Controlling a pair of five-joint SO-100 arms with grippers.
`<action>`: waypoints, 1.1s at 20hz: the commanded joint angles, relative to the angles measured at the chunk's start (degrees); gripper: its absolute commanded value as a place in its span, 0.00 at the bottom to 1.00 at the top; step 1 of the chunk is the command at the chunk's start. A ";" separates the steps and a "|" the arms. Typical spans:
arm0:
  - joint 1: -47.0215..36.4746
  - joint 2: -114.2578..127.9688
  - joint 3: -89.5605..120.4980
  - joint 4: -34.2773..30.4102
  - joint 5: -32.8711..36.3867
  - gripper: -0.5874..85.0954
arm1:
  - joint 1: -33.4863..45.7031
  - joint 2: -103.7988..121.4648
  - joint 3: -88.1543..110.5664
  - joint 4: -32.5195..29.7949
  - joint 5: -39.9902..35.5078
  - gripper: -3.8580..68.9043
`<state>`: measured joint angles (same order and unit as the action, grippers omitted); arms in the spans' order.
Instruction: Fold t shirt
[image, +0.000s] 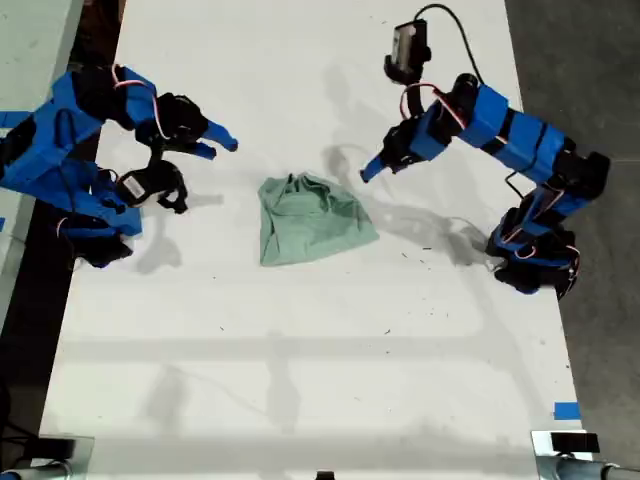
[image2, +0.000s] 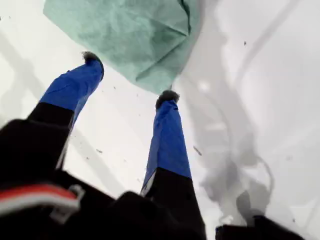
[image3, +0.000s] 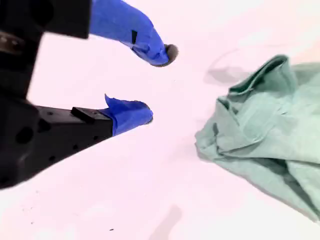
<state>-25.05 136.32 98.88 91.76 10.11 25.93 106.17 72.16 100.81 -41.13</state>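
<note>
The t shirt (image: 310, 220) is a pale mint-green, wrinkled bundle lying near the middle of the white table (image: 300, 350). My first gripper (image: 368, 173) belongs to the arm on the exterior view's right and hovers just off the shirt's upper right corner. In the first wrist view its jaws (image2: 130, 77) stand open, empty, just short of the t shirt's (image2: 135, 35) pointed corner. My second gripper (image: 220, 149), on the arm at the exterior view's left, is open and empty a short way from the cloth. In the second wrist view, bare table separates this gripper (image3: 156, 84) from the t shirt (image3: 260, 130).
Both arm bases sit near the table's side edges in the exterior view. A strip of blue tape (image: 566, 410) lies near the lower right corner there. Dark floor (image: 600, 80) borders the table on the exterior view's right. Arm shadows fall across the white surface.
</note>
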 joint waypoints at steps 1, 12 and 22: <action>9.05 12.22 6.15 -0.70 -6.50 0.14 | -5.54 21.36 18.72 -0.35 7.91 0.38; 25.93 55.02 72.16 -31.55 -21.88 0.09 | -32.96 77.78 88.68 -18.98 34.01 0.32; 14.94 65.04 89.74 -32.70 -17.14 0.07 | -28.56 94.57 104.85 -21.45 15.03 0.23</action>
<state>-8.61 201.09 186.06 59.41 -7.21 -1.93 199.86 173.94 81.04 -22.41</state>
